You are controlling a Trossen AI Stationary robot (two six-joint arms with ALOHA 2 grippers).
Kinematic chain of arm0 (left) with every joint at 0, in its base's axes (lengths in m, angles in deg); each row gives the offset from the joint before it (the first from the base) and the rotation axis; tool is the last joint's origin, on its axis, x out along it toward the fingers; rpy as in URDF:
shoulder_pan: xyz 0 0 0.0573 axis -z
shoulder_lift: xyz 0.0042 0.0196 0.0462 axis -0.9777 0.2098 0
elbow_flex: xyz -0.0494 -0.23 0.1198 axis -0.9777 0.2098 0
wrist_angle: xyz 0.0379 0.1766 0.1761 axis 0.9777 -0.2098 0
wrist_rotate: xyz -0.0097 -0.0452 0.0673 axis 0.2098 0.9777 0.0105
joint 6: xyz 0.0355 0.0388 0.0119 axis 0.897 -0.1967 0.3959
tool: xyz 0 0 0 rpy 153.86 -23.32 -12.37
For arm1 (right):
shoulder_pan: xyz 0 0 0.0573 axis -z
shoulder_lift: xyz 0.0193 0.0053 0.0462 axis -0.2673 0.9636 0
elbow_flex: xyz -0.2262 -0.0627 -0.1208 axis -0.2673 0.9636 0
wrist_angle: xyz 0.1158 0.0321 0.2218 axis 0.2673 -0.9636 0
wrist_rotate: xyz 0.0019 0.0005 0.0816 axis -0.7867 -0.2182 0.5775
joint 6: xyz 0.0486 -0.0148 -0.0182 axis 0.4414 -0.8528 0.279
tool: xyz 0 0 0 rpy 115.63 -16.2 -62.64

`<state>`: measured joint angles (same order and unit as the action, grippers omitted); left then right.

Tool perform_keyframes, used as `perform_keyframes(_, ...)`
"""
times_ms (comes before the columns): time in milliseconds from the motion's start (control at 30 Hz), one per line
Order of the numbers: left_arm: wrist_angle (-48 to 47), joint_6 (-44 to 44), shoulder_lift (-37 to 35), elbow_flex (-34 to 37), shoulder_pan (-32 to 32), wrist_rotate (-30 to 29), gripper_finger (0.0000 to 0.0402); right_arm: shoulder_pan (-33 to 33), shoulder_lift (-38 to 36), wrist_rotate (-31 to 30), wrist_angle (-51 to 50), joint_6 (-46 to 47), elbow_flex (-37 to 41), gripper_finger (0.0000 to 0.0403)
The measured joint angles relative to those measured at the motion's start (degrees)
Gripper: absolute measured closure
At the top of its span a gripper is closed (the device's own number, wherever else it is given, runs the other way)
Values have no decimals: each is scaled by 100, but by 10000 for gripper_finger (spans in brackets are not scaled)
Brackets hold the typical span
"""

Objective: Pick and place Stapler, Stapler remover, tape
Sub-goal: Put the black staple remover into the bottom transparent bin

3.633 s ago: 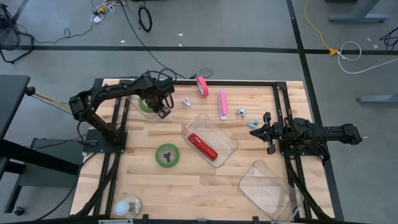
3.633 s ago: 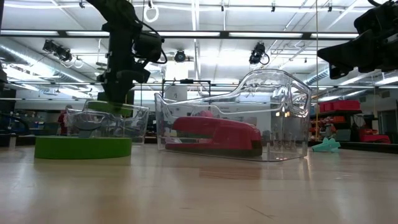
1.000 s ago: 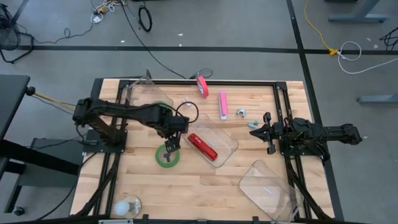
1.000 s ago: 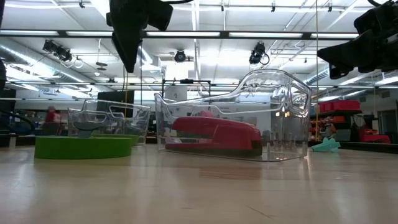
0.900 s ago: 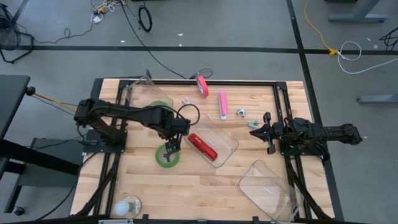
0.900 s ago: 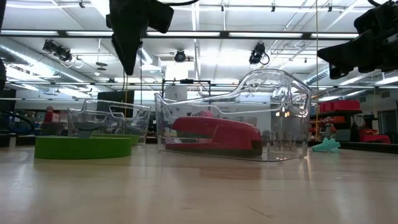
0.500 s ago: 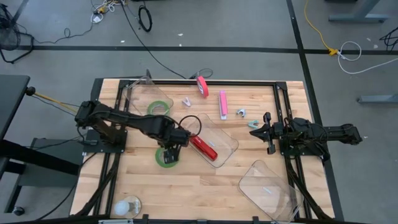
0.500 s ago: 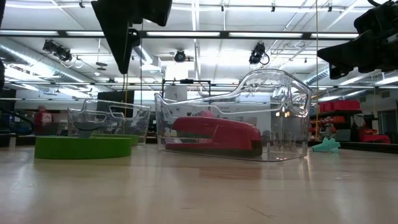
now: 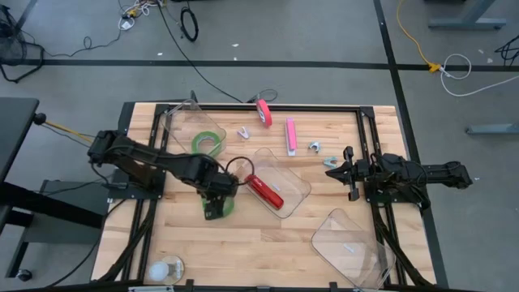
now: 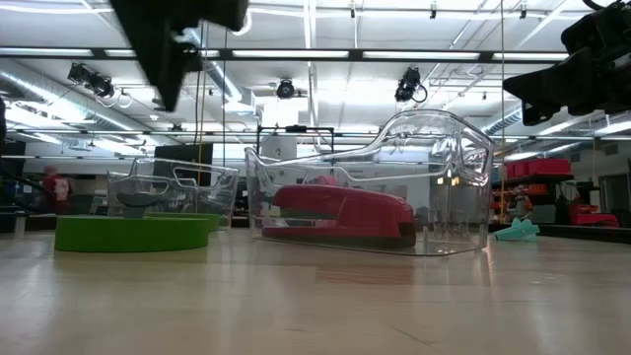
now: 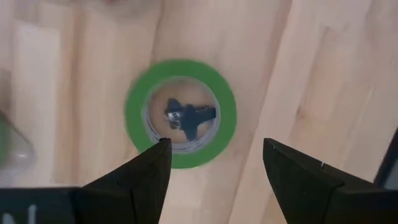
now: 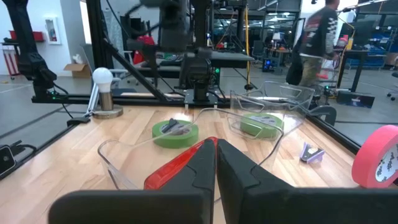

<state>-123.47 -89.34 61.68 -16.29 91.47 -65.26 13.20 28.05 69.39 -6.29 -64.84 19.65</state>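
Green tape roll (image 11: pixel 180 113) lies flat on the table (image 9: pixel 268 243); we see the left gripper (image 11: pixel 214 163) above it, fingers spread, holding nothing. Right gripper (image 9: pixel 347 172) waits clenched beside the stapler's clear bin (image 9: pixel 292 174)

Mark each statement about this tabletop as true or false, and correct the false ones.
1. The left gripper is above the green tape roll with its jaws open. True.
2. The red stapler lies on the bare table. False: it lies in a clear tray.
3. The right gripper has its jaws shut. True.
4. A second green roll sits in a clear tray at the far left. True.
5. The pink tape roll is inside a tray. False: it is on the wood.
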Motion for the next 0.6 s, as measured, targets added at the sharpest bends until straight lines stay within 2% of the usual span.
perform_keyframes(300, 1160, -608, -798, 1484, 177, 45, 148, 0, 0, 2, 4, 0, 0, 385)
perform_keyframes(600, 2385, -467, -1120, 2772, 479, 38, 148, 2, 0, 2, 6, 0, 0, 385)
